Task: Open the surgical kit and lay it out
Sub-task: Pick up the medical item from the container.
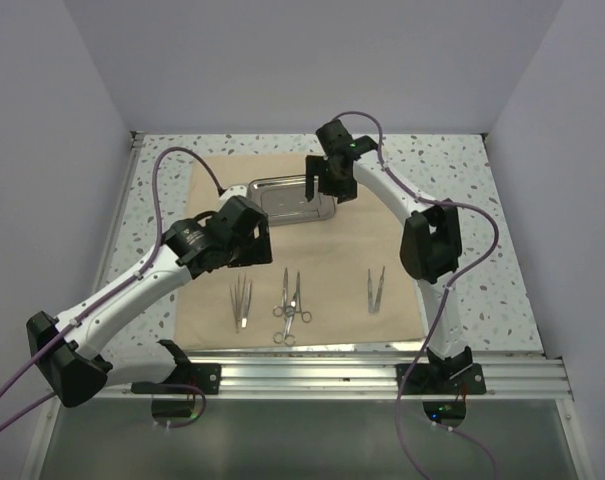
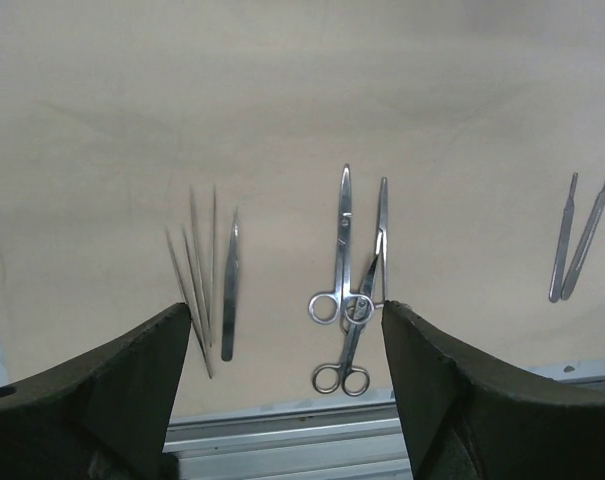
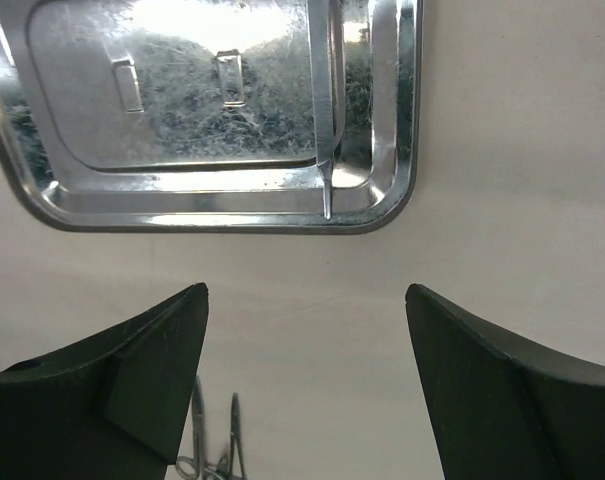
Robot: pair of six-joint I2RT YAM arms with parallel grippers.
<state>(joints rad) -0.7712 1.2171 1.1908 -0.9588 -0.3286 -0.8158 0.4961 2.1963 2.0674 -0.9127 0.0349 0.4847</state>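
Note:
The beige cloth wrap (image 1: 332, 265) lies spread flat on the table. The steel tray (image 1: 282, 185) sits on its far part, and a slim instrument (image 3: 325, 110) lies along the right side of the tray (image 3: 212, 218). On the near part of the cloth lie tweezers and thin probes (image 1: 241, 300), three ring-handled scissors and forceps (image 1: 292, 305) overlapping each other, and two slim handles (image 1: 376, 288). My left gripper (image 1: 252, 245) is open and empty above the cloth, over the tweezers (image 2: 207, 270) and forceps (image 2: 350, 280). My right gripper (image 1: 322, 185) is open and empty, just near of the tray.
A metal rail (image 1: 382, 375) runs along the table's near edge. Speckled tabletop (image 1: 482, 200) shows around the cloth. Grey walls close in the left, right and back.

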